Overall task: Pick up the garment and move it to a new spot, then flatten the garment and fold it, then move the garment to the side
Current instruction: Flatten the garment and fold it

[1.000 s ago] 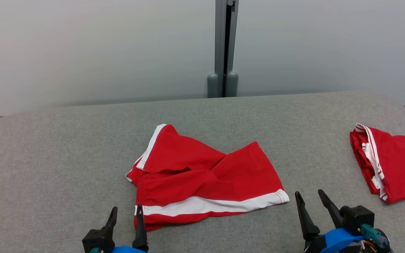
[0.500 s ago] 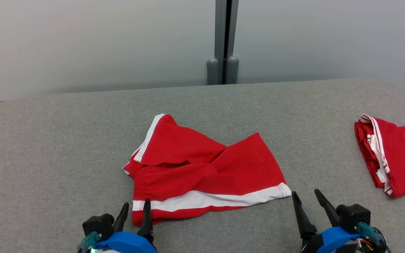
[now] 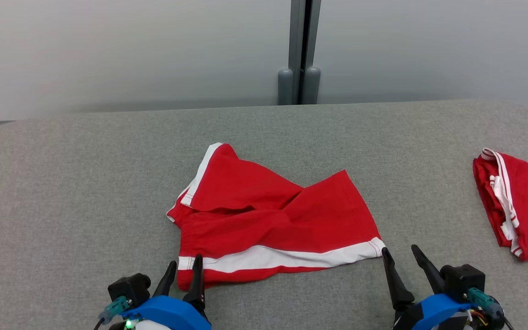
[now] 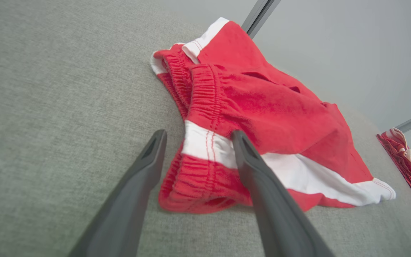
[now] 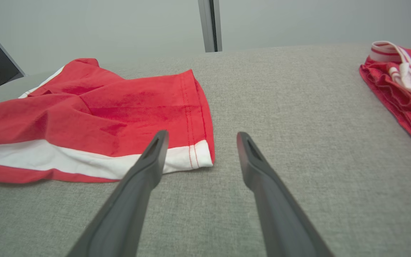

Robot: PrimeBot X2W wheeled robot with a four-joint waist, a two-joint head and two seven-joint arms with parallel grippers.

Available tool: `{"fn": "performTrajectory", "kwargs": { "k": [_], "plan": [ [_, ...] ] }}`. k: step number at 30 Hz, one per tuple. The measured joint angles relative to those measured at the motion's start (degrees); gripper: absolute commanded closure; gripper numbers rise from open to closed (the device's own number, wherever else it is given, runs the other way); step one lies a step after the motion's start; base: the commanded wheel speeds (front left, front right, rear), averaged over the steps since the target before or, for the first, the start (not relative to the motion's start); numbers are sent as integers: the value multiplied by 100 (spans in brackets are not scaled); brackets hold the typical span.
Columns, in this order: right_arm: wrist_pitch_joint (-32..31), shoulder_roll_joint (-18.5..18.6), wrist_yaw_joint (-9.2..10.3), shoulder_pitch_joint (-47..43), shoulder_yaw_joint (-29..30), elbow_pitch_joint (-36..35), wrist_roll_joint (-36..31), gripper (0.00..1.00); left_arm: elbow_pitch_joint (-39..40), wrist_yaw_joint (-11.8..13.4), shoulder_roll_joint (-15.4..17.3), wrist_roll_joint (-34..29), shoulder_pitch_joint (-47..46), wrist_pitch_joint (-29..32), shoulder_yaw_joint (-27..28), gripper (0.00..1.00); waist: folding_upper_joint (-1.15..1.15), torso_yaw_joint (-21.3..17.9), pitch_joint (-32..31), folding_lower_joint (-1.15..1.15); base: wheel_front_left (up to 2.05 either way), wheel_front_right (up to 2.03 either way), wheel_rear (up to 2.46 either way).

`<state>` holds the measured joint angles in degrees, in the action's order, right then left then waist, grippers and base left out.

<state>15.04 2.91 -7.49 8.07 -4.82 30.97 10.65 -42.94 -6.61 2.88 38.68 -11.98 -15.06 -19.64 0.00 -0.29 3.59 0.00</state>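
Note:
The garment (image 3: 268, 220) is a pair of red shorts with a white side stripe, lying rumpled in the middle of the grey padded table (image 3: 85, 183). My left gripper (image 3: 184, 269) is open at its near left corner; in the left wrist view the elastic waistband end of the garment (image 4: 205, 150) sits between the two fingers of that gripper (image 4: 198, 137). My right gripper (image 3: 400, 254) is open at the near right corner, its left finger beside the white hem. In the right wrist view the garment's hem corner (image 5: 194, 157) shows between the two fingers of that gripper (image 5: 202, 137).
A second red garment with white trim (image 3: 516, 201) lies bunched at the table's right edge, also seen as a red heap (image 5: 401, 82) in the right wrist view. A grey wall with a vertical post (image 3: 301, 50) stands behind the table.
The head camera has shifted, so the whole scene sits slightly differently. My left gripper has moved forward to the garment's near left corner. The right gripper has barely moved.

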Motion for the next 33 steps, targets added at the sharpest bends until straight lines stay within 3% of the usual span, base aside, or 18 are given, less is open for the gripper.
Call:
{"fn": "performTrajectory", "kwargs": {
  "k": [13,15,16,17,18,21,26,28,33],
  "plan": [
    [0,0,0,62,-57,29,69,0,-135,-53,-1,334,-88,0,-160,0,0,55,-7,0,0,0,0],
    [0,-1,0,61,-51,29,69,0,-110,-59,0,377,-105,0,-156,22,0,47,-5,0,0,0,0],
    [0,0,0,61,-44,27,69,0,-107,-59,0,405,-105,0,-166,50,0,43,-5,0,0,0,0],
    [0,0,0,60,-35,27,68,0,-99,-60,0,438,-105,0,-187,60,0,39,-5,0,0,0,0],
    [0,-1,0,59,-31,29,68,0,-89,-60,0,468,-105,0,-209,81,0,37,-5,0,0,0,0],
    [0,0,0,57,-3,36,66,0,5,-60,-1,471,-105,0,-232,93,0,42,-3,0,0,0,0],
    [0,0,0,55,14,101,73,0,199,-60,0,409,-101,0,-180,96,0,96,10,0,0,0,0],
    [1,-2,0,56,-15,233,120,0,278,-60,0,372,-97,0,-169,100,0,123,30,0,0,0,0],
    [-2,-4,0,165,-112,810,213,0,386,-62,-1,292,0,0,-231,100,0,208,108,0,0,0,0]
  ]
}}
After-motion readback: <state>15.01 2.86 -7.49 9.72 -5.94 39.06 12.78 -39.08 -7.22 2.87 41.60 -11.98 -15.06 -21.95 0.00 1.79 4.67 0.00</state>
